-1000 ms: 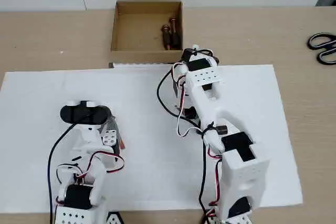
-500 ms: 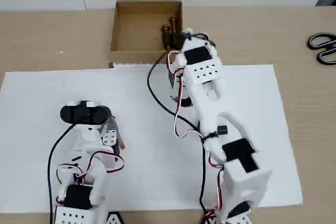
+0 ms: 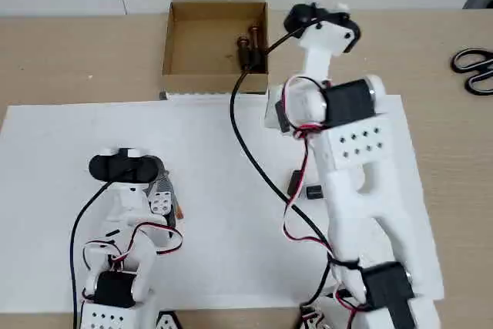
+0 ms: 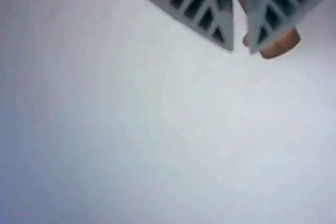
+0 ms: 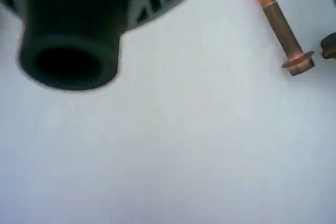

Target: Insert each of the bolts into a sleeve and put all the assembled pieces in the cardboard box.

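My left gripper (image 4: pixel 240 43) is nearly shut and empty over a copper bolt (image 4: pixel 274 43), whose head pokes out past the grey fingertips on the white paper. In the high view that gripper (image 3: pixel 171 204) sits low at the left with the bolt (image 3: pixel 178 211) beside it. My right gripper (image 5: pixel 79 3) is shut on a black sleeve (image 5: pixel 68 59), open end facing the camera, over the paper. Farther off, another copper bolt (image 5: pixel 286 40) shows against the paper. The right arm (image 3: pixel 347 121) stands raised beside the cardboard box (image 3: pixel 179 40), which holds assembled pieces (image 3: pixel 248 48).
A white paper sheet (image 3: pixel 69 152) covers the table's middle. Black scissors (image 3: pixel 474 67) lie at the far right on bare wood. A black cable (image 3: pixel 254 159) loops from the right arm over the paper. A dark object (image 5: pixel 331 45) shows beside the bolt's head.
The right arm has lifted from the box's front edge and now rises high, its wrist past the box's right side. The left arm has kept still.
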Tool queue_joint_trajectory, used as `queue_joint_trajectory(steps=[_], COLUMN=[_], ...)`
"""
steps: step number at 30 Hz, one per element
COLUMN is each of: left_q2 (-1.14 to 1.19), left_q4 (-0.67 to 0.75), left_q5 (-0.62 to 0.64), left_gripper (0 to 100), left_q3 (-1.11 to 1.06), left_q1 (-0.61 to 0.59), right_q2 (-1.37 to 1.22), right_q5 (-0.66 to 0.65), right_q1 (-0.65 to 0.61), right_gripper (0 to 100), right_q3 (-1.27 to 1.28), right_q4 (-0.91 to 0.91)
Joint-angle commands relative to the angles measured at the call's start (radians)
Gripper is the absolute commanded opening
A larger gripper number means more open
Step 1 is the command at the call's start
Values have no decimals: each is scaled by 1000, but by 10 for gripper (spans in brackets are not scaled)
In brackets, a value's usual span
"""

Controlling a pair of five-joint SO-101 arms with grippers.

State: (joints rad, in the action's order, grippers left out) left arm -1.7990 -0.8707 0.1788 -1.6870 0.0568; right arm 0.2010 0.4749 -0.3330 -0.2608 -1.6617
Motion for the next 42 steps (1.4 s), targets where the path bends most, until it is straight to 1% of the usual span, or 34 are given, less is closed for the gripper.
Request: queue_joint_trajectory(steps=[1, 6, 8, 11, 13, 18, 20, 22, 28, 31, 35, 40, 42], left_q2=[-2, -2, -2, 11, 55, 290, 419, 552, 939, 1091, 1243, 1393, 1445], left_q4=[-46, -287, -361, -377, -384, -393, -400, -437, -540, -589, -652, -744, -767], left_q5=[-8, -9, -9, -17, -46, -40, -5, 34, 236, 310, 393, 411, 448], left_gripper=[6, 6, 6, 6, 6, 6, 6, 6, 6, 6, 6, 6, 6], left_q3=[87, 262, 326, 386, 429, 618, 716, 814, 1063, 1162, 1260, 1303, 1303], left_q1=[-3, -3, -17, -72, -86, -91, -91, -89, -83, -81, -81, -46, -29], right_q2=[105, 248, 325, 443, 516, 673, 720, 759, 858, 881, 895, 895, 895], right_q5=[-11, -11, -11, -11, -11, -11, -11, -11, -9, -9, -9, -9, -9], right_q1=[64, 154, 189, 243, 274, 331, 346, 363, 384, 404, 437, 476, 490], right_gripper=[3, 3, 3, 3, 3, 3, 3, 3, 3, 3, 3, 3, 3], right_q3=[-14, 176, 272, 423, 520, 678, 709, 740, 810, 813, 813, 813, 813], right_q4=[-8, -8, -7, -2, -1, 4, 4, 4, 4, 4, 4, 2, 1])
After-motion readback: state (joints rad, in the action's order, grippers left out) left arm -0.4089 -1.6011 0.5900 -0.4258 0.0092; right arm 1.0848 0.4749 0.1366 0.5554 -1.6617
